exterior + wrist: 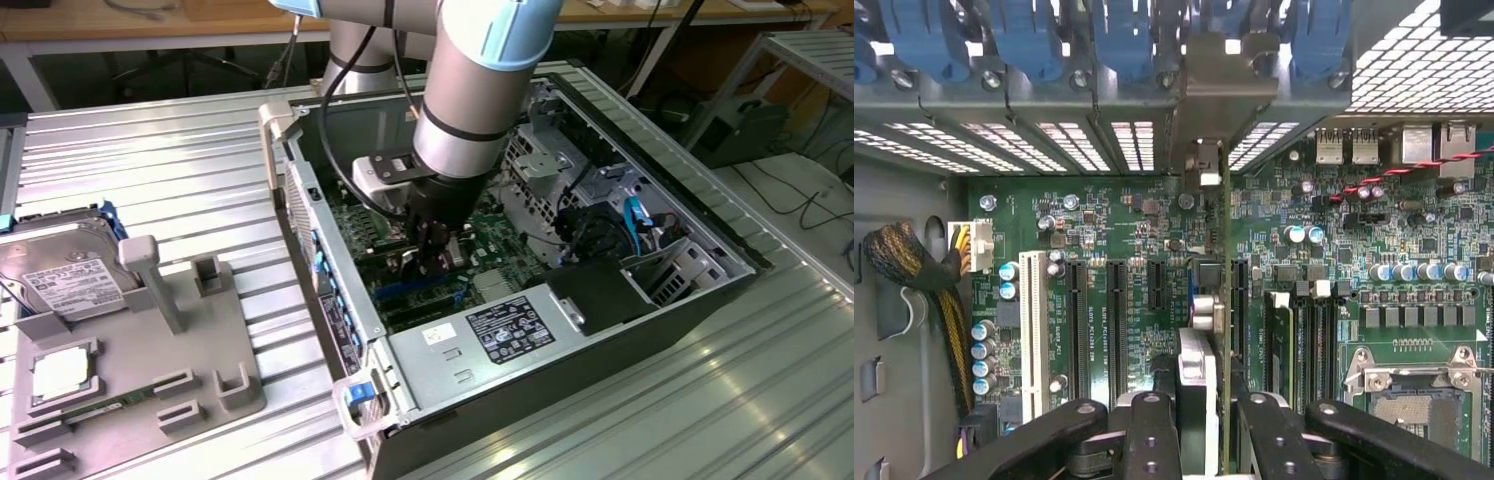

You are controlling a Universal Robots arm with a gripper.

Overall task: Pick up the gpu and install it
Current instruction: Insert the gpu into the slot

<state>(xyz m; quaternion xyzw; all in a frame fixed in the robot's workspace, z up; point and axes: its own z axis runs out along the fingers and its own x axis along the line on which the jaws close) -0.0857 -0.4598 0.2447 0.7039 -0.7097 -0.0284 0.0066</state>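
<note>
My gripper (435,258) reaches down into the open computer case (310,215), just above the green motherboard (505,243). In the wrist view the gripper (1206,412) is shut on the gpu (1225,260), which shows edge-on as a thin green board running away from the black fingers (1152,430). The card's silver bracket (1204,95) stands at the case's rear slot openings. The card stands upright over the motherboard (1154,215), in line with a black expansion slot (1239,300). Whether its edge sits in the slot I cannot tell.
Further black and white slots (1116,320) lie beside the card, blue latches (1024,40) line the rear wall, and the cpu socket (1414,400) and a cable bundle (914,270) flank them. A power supply (505,335) fills the case's near end. Outside, a grey fixture (154,370) holds a hard drive (60,272) and cpu chip (63,372).
</note>
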